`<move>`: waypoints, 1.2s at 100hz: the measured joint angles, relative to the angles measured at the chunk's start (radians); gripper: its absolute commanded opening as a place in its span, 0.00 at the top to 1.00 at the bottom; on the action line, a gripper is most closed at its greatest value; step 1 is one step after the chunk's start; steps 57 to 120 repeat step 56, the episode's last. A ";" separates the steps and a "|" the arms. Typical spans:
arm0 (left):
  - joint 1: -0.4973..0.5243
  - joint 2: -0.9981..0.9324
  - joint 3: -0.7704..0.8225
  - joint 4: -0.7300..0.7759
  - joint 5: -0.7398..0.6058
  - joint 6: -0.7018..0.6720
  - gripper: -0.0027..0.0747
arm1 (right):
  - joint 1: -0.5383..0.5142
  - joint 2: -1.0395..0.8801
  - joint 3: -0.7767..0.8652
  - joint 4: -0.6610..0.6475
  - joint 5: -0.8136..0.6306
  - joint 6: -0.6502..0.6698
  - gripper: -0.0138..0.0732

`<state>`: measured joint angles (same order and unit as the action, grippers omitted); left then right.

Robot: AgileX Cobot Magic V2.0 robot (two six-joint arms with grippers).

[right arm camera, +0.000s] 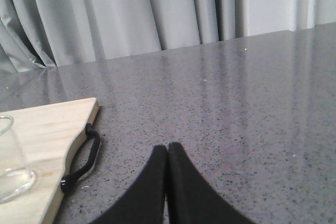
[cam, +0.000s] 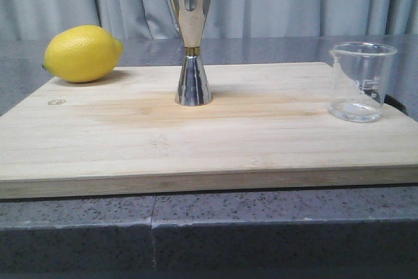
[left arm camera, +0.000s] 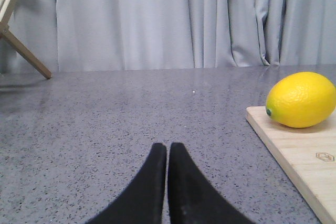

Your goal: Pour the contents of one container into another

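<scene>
A small clear glass beaker [cam: 361,82] stands upright at the right end of the wooden board [cam: 196,142]; part of the beaker [right arm camera: 10,166] shows in the right wrist view. The tall steel jigger [cam: 191,42] with a gold waist band stands upright near the board's middle back. Neither gripper shows in the front view. My left gripper [left arm camera: 167,148] is shut and empty over the grey counter, left of the board. My right gripper [right arm camera: 167,149] is shut and empty over the counter, right of the board.
A yellow lemon [cam: 82,53] lies on the board's back left corner, also the lemon [left arm camera: 301,99] in the left wrist view. A black handle [right arm camera: 83,161] hangs on the board's right edge. Grey curtains close the back. A wooden frame [left arm camera: 16,24] stands far left.
</scene>
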<state>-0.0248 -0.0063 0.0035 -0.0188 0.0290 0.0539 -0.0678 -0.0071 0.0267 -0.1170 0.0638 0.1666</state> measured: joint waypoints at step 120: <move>0.000 0.000 0.000 0.000 0.000 0.000 0.99 | 0.000 0.000 0.000 0.017 0.000 -0.035 0.92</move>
